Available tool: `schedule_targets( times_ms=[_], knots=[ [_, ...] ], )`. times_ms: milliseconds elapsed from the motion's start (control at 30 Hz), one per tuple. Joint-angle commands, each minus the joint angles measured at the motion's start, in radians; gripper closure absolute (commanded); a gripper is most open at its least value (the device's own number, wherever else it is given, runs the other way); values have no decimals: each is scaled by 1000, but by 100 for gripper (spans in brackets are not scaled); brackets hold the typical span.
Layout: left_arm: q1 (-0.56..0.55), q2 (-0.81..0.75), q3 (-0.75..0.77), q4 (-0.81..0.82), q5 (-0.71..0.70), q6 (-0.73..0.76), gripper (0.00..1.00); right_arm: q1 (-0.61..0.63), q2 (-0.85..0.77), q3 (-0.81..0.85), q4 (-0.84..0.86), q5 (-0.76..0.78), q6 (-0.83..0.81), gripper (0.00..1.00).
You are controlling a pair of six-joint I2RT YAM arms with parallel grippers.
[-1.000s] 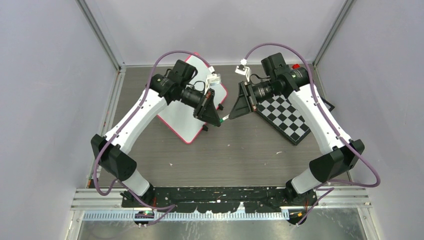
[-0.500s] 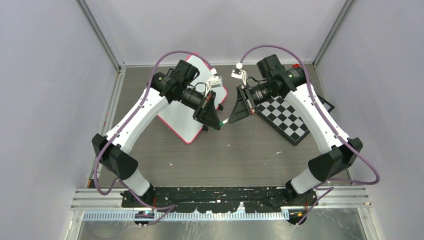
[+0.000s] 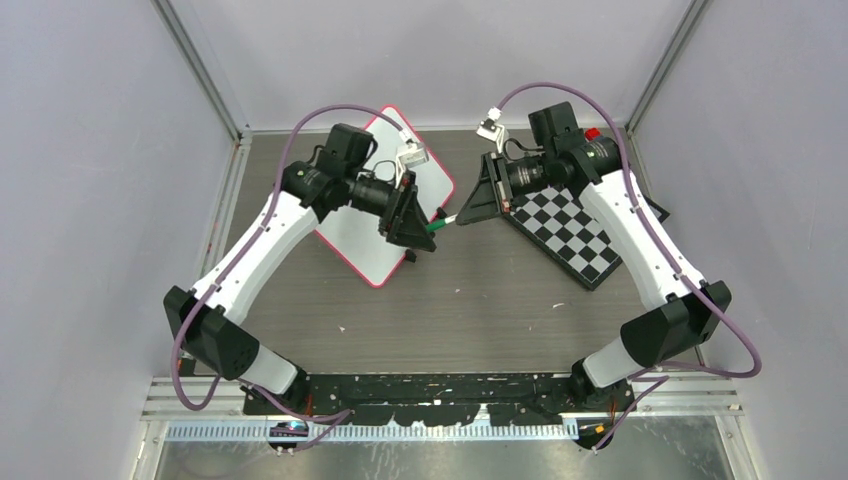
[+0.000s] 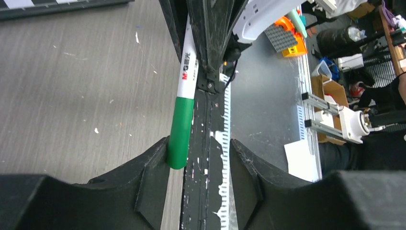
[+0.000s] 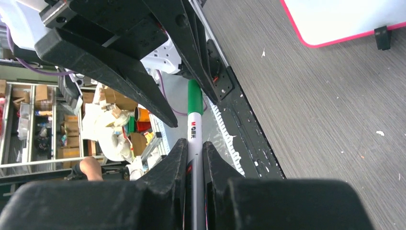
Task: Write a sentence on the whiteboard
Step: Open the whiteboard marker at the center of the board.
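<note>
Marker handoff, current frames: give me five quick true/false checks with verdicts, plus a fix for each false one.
1. The right end effector grips the marker by its white barrel. True.
2. The marker is uncapped. False: the green cap is on it.
3. The left end effector is clamped shut on the cap. False: its fingers stand wide apart, and the cap lies against only one of them.
4. In the top view, the whiteboard lies left of the checkered board. True.
5. The visible part of the whiteboard carries green writing. False: what shows is blank.
</note>
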State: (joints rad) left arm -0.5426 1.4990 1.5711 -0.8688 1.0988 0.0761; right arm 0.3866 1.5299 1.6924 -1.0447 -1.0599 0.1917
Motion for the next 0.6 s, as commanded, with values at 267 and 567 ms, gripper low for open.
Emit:
schedule_targets(
  times_ms=[267, 567],
  knots=[
    [10, -44, -8, 218, 46, -137, 66, 22, -96, -65, 190, -46, 162, 100],
    [9, -62, -18, 111, 104, -35, 100, 20, -52, 42, -33, -6, -48, 48]
  ],
)
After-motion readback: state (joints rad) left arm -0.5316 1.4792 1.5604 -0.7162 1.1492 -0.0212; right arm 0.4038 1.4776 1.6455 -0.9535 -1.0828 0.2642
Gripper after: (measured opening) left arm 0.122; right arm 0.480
